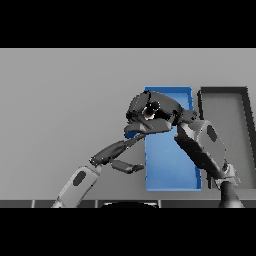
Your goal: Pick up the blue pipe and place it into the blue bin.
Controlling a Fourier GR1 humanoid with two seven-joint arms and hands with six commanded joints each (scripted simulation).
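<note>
**Right hand over blue bin, blue pipe partly visible under it**

Plain grey counter (65, 100) fills the view, flat, evenly lit, no markings. No room beyond it shows. Two trays sit on the right half: blue bin (172, 165), long rectangle with low walls, running away from the robot; dark grey bin (225, 107) just beside it on the right, same orientation, grey floor, dark rim.

Right arm comes up from the lower right, forearm crossing the blue bin's right wall. Right hand (152, 112) hangs over the bin's far left part, fingers curled down and inward. A small blue piece, the blue pipe (132, 134), pokes out under the hand at the bin's left edge; a short rounded end shows, darker blue than the bin, and the other end, whitish and black, shows in the hand. Fingers look closed round it, contact mostly hidden by the hand.

Left hand (117, 152) lies low near the bin's left wall, fingers straight and stretched toward the bin, thumb apart, holding nothing.
</note>
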